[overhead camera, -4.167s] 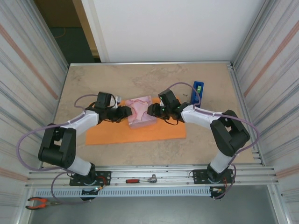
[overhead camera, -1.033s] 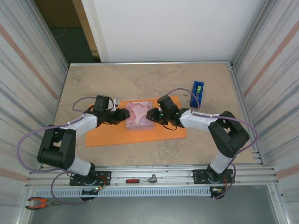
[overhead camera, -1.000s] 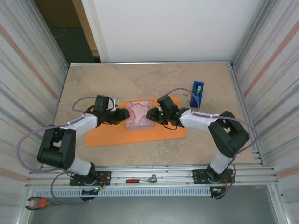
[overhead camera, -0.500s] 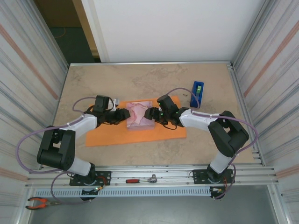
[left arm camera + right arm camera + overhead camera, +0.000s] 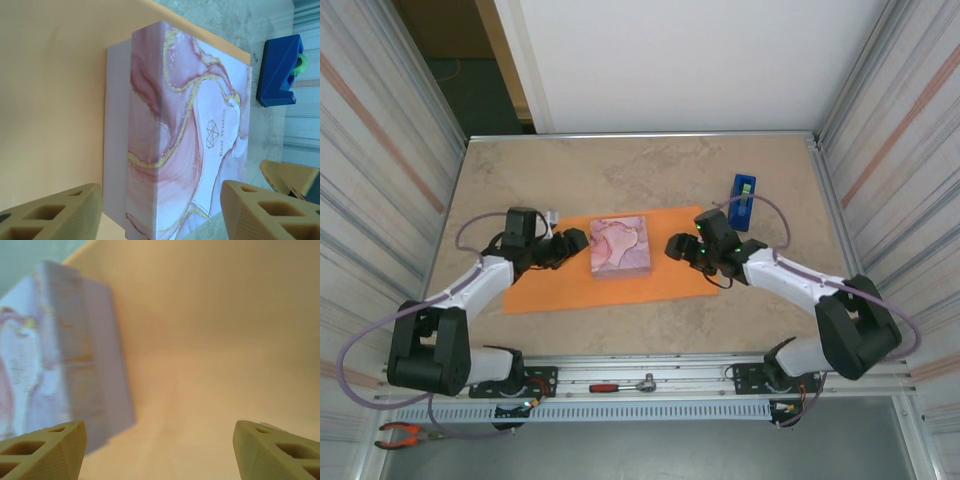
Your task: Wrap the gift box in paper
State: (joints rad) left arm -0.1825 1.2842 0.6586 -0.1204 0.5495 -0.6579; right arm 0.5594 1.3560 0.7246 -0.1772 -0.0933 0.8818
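Orange paper [image 5: 550,290] is lying flat, long axis running left-right, with the gift box [image 5: 619,247] sitting on it toward the far edge, between two empty spread-jawed grippers, left gripper [image 5: 578,240] standing nearer than right gripper [image 5: 672,247].

Left wrist view: the gift box [image 5: 190,130] is showing gold lettering [image 5: 222,140] on its marbled pink-and-white lid, reading "Best Wishes". The words are running in one line parallel to the lid's edge farthest from the orange side, so they are appearing turned on their side here. They are sitting just beside a small gold line-drawn emblem [image 5: 212,134] of faceted outline, about midway along that edge. Top view: the same lettering is appearing too small to read.
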